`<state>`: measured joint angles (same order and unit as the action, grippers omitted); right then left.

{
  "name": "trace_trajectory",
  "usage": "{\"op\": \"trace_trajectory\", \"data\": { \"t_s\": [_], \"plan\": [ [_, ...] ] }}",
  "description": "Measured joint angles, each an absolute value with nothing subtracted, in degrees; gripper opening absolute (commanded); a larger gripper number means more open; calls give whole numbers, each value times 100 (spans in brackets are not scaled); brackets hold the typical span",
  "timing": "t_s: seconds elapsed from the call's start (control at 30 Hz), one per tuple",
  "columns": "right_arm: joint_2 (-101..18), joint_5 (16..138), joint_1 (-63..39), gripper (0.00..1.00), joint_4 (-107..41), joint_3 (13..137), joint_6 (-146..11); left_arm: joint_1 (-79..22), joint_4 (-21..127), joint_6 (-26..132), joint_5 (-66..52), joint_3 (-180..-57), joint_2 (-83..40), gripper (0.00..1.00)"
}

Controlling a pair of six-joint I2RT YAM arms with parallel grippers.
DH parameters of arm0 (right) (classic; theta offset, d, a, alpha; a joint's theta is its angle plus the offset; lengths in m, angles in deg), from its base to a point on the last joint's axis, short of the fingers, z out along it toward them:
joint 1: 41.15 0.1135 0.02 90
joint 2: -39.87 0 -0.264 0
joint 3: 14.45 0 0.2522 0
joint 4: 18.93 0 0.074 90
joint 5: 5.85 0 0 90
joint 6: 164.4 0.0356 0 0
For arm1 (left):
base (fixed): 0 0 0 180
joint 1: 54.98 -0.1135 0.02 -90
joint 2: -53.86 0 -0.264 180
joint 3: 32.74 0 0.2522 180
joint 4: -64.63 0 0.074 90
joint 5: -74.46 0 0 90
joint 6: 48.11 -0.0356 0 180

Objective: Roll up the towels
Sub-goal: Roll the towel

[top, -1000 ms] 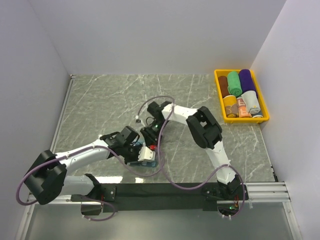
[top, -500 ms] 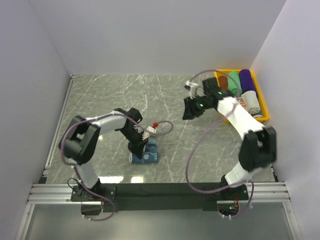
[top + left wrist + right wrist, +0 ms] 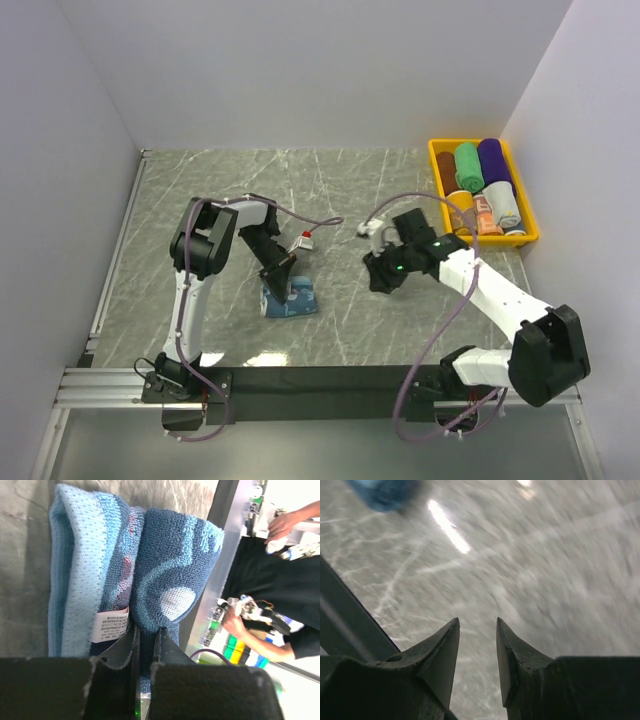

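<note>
A blue towel with white print (image 3: 293,300) is being kept on the grey marbled table (image 3: 220,200), near the front edge and left of centre. It is being gripped at its upper left edge by the left gripper (image 3: 281,273), which is being held down onto it. In the left wrist view the towel is being shown as a thick bundle, folded or partly rolled; which of the two cannot be told. Its paler blue underside is being turned outward along one side, and a white care label (image 3: 111,626) is being exposed just beside the fingers. The jaws of this gripper are being held almost together, with a fold of the dark blue cloth being clamped in the narrow slit between them.

The right gripper (image 3: 379,277) is being held over bare table to the right of the towel, well apart from it. In the blurred right wrist view its jaws are being kept moderately apart, with nothing being held between them.

A yellow plastic bin (image 3: 436,190) is being kept at the far right corner. Short rolled towels are being stored in it: a brown roll (image 3: 446,168), a green roll (image 3: 467,165), a purple roll (image 3: 491,160), an orange roll (image 3: 459,210) and a grey-white roll (image 3: 503,205).
</note>
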<state>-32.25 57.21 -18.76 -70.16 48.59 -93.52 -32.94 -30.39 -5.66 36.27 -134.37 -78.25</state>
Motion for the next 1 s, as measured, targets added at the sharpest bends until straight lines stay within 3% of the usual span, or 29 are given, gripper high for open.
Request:
{"op": "trace_trajectory", "data": {
  "t_s": [0.17,0.4,0.6,0.63,0.73,1.0],
  "plan": [
    [-3465,6327,-171,49,-6317,5121,-9555,-3299,-3314,-708,3625,-13652,-8029,4],
    [-5113,7400,1446,51,-5134,5711,-10147,-3314,-3299,-752,3669,-13597,-8026,5],
    [-5465,7804,2030,51,-4828,5755,-10619,-3362,-3281,-739,3723,-13435,-8022,6],
    [-5478,7811,2072,57,-4813,5774,-10670,-3371,-3281,-737,3728,-13420,-8022,5],
    [-5557,7736,2185,59,-4837,5890,-10849,-3379,-3281,-732,3736,-13402,-8022,5],
    [-5605,7546,2231,59,-4988,5927,-11157,-3379,-3281,-734,3738,-13402,-8022,6]
  ]
}}
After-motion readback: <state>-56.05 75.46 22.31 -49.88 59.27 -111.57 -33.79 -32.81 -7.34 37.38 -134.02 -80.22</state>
